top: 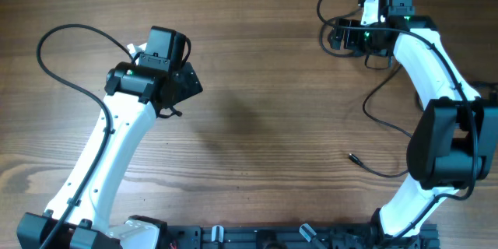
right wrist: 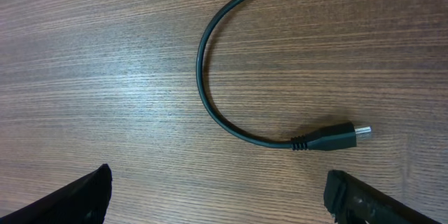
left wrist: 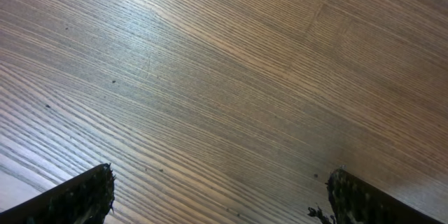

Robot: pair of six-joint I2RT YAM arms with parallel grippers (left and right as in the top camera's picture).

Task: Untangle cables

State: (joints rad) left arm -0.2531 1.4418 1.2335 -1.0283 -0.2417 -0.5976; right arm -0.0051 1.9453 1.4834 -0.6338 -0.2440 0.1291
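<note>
Overhead shows a brown wood-grain worktop (top: 257, 101) filling the whole frame, its grain running side to side, with a dark mounting rail (top: 264, 237) along the near edge. The white left arm (top: 109, 152) leans in from the lower left toward mid-worktop. The white right arm (top: 424, 70) reaches from the lower right up to the far right corner. Thin black cables (top: 353, 157) lie on the right side of the worktop, around and beneath that arm, one loose end resting on bare wood.

In its wrist view the left tool (left wrist: 220, 196) hangs over bare, glossy grain, spread wide with nothing between its fingers. The right tool (right wrist: 220, 197) is also spread wide and empty. Beyond it a cord (right wrist: 200, 77) bends in an arc and ends in a small black plug (right wrist: 325, 138) with a whitish-silver tip (right wrist: 362, 133), flat on the wood.
</note>
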